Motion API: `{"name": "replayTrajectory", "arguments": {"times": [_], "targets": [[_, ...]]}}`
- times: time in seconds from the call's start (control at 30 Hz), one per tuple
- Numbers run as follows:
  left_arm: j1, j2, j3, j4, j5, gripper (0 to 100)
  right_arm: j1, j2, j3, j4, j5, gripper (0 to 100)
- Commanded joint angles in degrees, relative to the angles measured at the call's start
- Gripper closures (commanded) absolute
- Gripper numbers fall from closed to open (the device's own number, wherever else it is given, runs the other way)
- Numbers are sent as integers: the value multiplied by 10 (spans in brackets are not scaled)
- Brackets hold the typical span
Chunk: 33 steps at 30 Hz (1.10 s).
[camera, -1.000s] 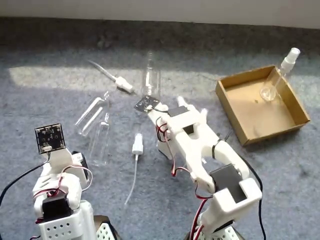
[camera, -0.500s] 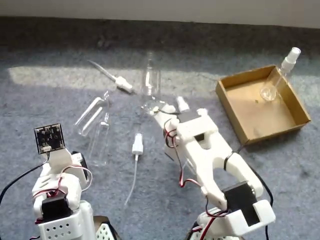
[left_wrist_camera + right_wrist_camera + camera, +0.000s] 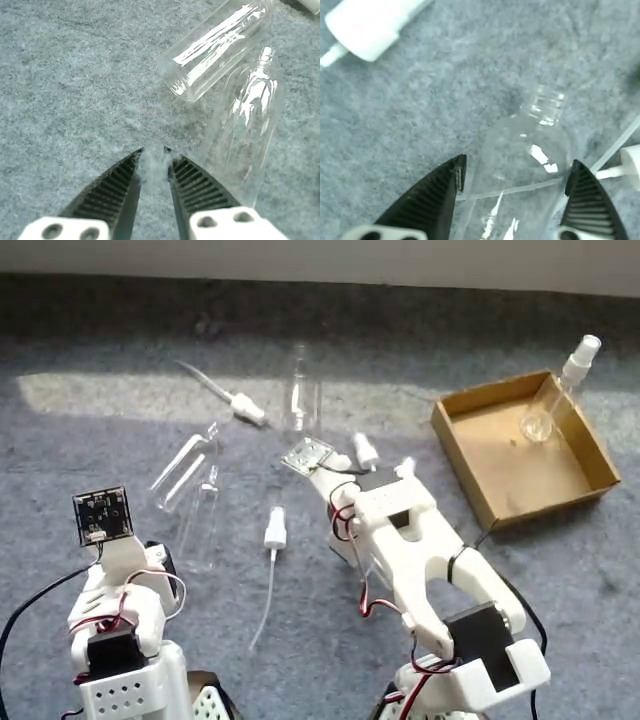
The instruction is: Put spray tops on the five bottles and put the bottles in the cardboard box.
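Clear plastic bottle (image 3: 540, 125) lies inside the right claw (image 3: 516, 162), which is spread wide (not squeezing it). Left claw (image 3: 152, 148) is parted just a crack, two more bottles (image 3: 250, 125) beside it.

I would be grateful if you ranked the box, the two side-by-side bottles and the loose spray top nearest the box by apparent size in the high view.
1. Box.
2. Farther bottle and nearer bottle: these look about alike.
3. Spray top, clearly smallest.
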Motion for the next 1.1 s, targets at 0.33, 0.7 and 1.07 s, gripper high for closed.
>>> {"name": "replayTrajectory", "arguments": {"times": [0.33,0.7,1.07], "targets": [[-2,2,-2,-14,-5,982,11,-30,-7,16,31,886],[0,2,-1,-14,-5,982,62,-193,-141,215,30,886],[93,2,24,-15,-5,982,73,-493,-160,317,-59,886]]}}
